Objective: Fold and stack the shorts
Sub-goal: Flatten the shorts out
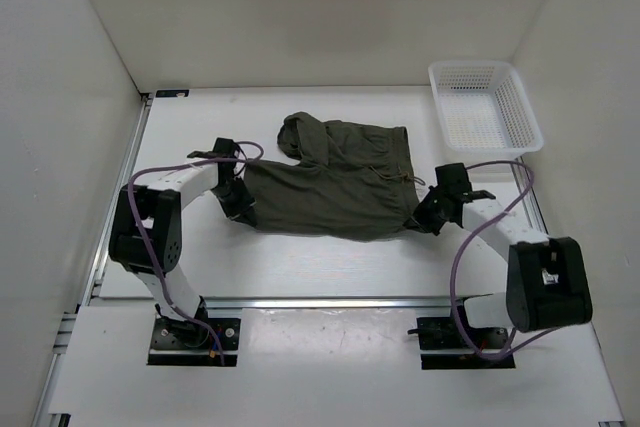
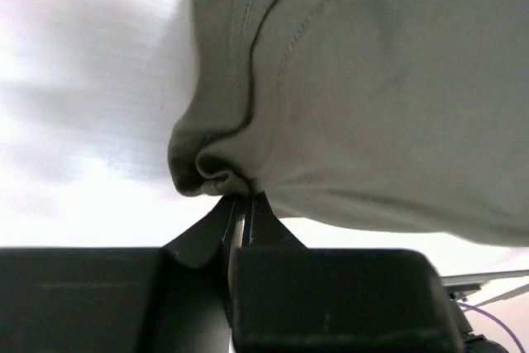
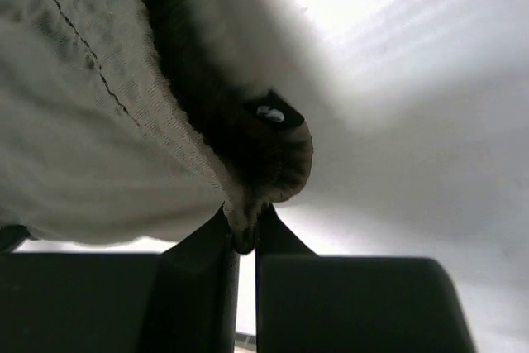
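Shorts pinched at both near corners

They lie spread on the table, left of the basket and nearer the arm bases, with one leg bunched over. The left gripper is pressed together on the hemmed corner farthest from the basket; the right gripper nips the corner closest to it. Soft, light and limp, the cloth will likely sag and drag; seamed edges should give the surest hold.
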Robot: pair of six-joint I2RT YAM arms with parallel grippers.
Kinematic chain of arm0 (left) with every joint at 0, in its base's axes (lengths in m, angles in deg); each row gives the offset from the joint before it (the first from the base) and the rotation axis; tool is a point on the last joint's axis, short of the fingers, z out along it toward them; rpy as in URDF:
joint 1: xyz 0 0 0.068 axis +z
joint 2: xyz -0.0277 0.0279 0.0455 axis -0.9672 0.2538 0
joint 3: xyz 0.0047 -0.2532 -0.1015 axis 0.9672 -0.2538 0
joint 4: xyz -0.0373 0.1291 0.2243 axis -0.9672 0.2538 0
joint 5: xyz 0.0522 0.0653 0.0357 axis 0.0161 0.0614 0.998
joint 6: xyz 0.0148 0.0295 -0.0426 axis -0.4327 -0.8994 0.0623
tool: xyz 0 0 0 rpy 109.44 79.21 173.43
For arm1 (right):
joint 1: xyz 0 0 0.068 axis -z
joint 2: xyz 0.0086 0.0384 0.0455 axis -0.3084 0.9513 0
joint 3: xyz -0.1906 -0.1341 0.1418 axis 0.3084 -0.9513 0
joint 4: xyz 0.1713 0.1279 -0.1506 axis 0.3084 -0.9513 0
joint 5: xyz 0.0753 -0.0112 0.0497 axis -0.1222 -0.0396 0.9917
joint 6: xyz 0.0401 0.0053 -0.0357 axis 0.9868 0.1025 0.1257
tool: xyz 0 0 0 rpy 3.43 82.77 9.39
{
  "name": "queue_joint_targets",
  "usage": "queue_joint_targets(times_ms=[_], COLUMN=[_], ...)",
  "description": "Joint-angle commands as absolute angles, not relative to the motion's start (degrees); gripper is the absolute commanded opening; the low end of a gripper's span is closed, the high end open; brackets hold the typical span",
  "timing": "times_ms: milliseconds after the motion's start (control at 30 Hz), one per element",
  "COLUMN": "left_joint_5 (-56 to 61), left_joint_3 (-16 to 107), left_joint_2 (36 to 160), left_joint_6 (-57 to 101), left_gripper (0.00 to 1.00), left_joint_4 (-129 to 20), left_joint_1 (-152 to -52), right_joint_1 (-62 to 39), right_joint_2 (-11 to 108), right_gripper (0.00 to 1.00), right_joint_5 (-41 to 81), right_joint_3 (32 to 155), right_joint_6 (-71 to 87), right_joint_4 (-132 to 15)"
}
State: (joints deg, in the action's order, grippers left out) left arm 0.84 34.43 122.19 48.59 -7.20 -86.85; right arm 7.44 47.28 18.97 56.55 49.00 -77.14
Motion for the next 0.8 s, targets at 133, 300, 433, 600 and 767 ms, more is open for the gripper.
queue_joint_targets(times_ms=[133, 300, 433, 600, 767], left_joint_5=[1.1, -0.9, -0.3, 0.2, 0.2], left_joint_3=[34.6, 37.8, 40.0, 41.4, 40.8], left_joint_2=[110.2, 111.5, 115.1, 116.2, 115.7], left_joint_6=[45.4, 44.9, 44.9, 43.8, 43.8], left_gripper=[0.1, 0.1, 0.1, 0.1, 0.1], left_joint_4=[-4.0, -3.4, -3.4, -3.4, -3.4], left_joint_1=[-81.8, -81.2, -82.3, -82.9, -82.9], right_joint_1=[7.6, 7.6, 7.6, 7.6, 7.1], right_joint_2=[33.4, 42.4, 58.3, 61.8, 53.4], right_gripper=[0.0, 0.0, 0.36, 0.39, 0.63], right_joint_5=[13.4, 12.8, 11.2, 11.1, 10.6], right_joint_3=[62.7, 69.7, 80.3, 85.0, 78.1], right_joint_6=[43.9, 42.9, 39.9, 37.9, 36.7], right_joint_4=[-95.6, -97.8, -95.4, -94.8, -93.7])
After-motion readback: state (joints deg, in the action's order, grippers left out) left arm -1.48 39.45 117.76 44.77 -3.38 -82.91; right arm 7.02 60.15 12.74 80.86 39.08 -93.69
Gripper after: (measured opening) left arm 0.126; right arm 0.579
